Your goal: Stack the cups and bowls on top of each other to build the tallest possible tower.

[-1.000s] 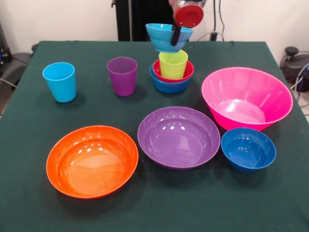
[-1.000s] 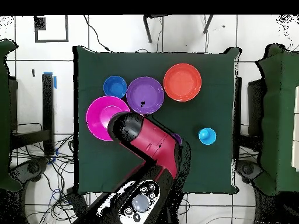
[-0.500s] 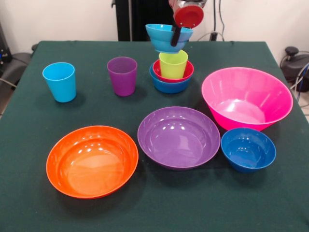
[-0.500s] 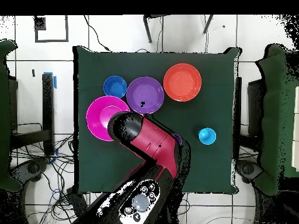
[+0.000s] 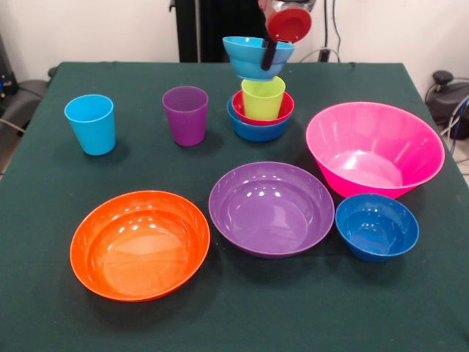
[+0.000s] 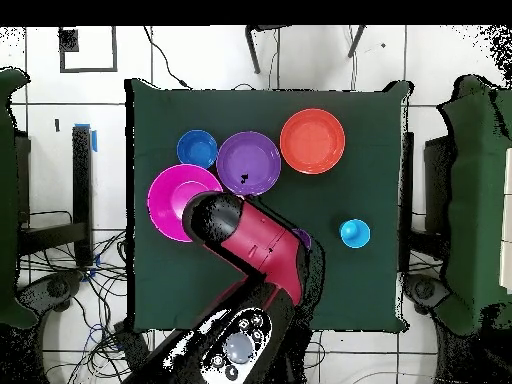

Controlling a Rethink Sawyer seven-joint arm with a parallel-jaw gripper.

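My gripper [image 5: 269, 53] is shut on the rim of a small cyan bowl [image 5: 250, 59], one dark finger showing outside the bowl. The bowl hangs slightly tilted just above the tower, apart from it. The tower is a lime green cup [image 5: 262, 98] standing in a red bowl [image 5: 283, 111], which sits in a blue bowl [image 5: 256, 131]. A purple cup [image 5: 185, 115] and a light blue cup [image 5: 91, 124] stand to its left. In the overhead view the arm [image 6: 250, 240] hides the tower and gripper.
A big pink bowl [image 5: 374, 149], a dark blue small bowl [image 5: 377, 226], a wide purple bowl [image 5: 271, 208] and a wide orange bowl [image 5: 139, 244] sit on the green table [image 5: 44, 220] in front of the tower.
The gripper and the cyan bowl have drifted very slightly to the right in the front view. Everything else is unmoved.
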